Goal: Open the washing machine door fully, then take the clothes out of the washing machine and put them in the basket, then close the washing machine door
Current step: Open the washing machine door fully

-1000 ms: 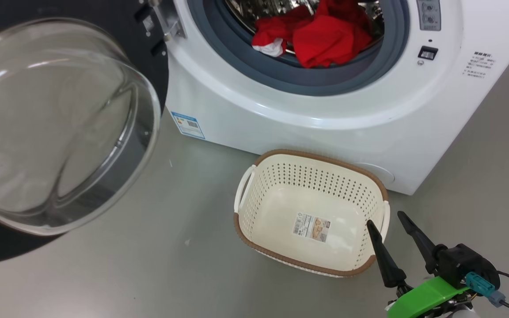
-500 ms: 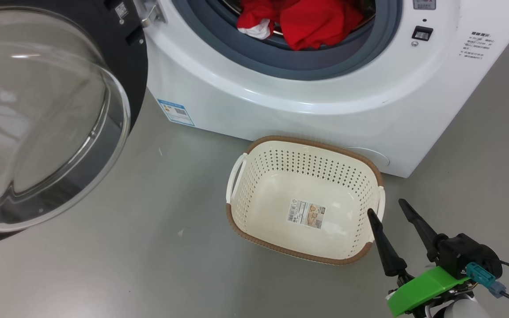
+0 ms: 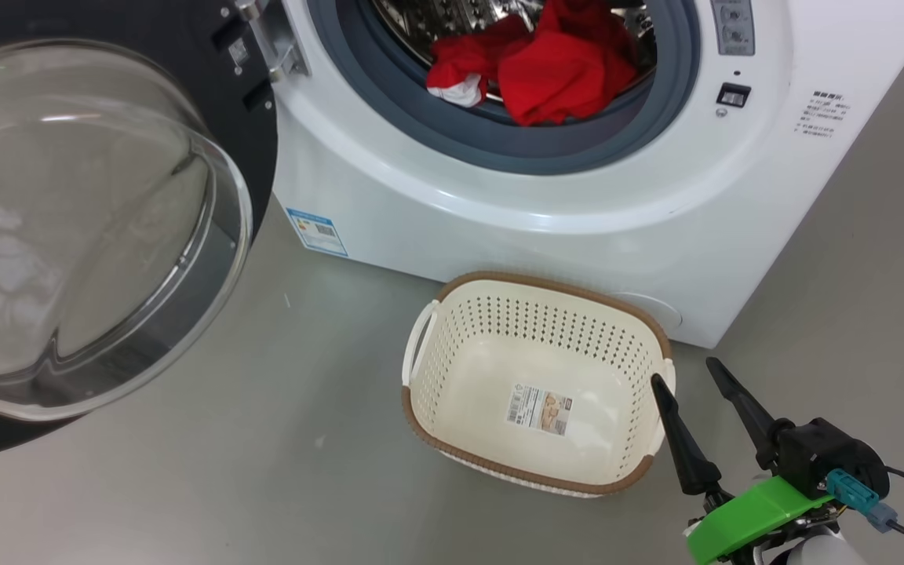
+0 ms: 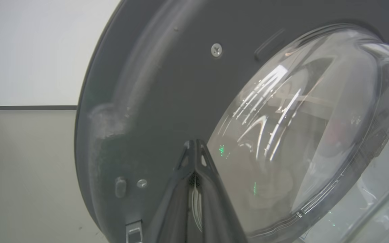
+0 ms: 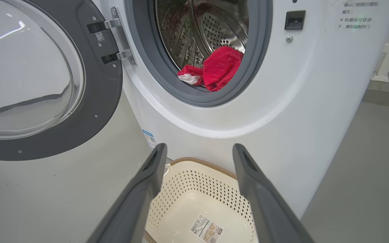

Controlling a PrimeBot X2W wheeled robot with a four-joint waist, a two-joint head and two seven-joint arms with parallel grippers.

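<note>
Left pincer (image 4: 194, 144): pressed together and empty, its tips at the dark inner face of the washing machine door (image 4: 167, 84), at nine o'clock of the glass bowl (image 4: 302, 128). Contact cannot be told. Joined tips likely serve as a blunt pusher.
Right pincer (image 3: 682, 372): spread wide, holding nothing, at five o'clock in the head view, well above the floor (image 3: 264, 471) and higher than the basket.
Washing machine door: swung out at nine o'clock of the washing machine (image 3: 499, 227), leaving the mouth free.
Clothes (image 3: 554, 71): a red heap at the drum's lip, at eleven o'clock from the right pincer and well apart.
Basket (image 3: 554, 284): empty, at the machine's foot beneath the mouth, probably to keep the carry short. Its corner is just beside the right pincer in the head view, at ten o'clock.
</note>
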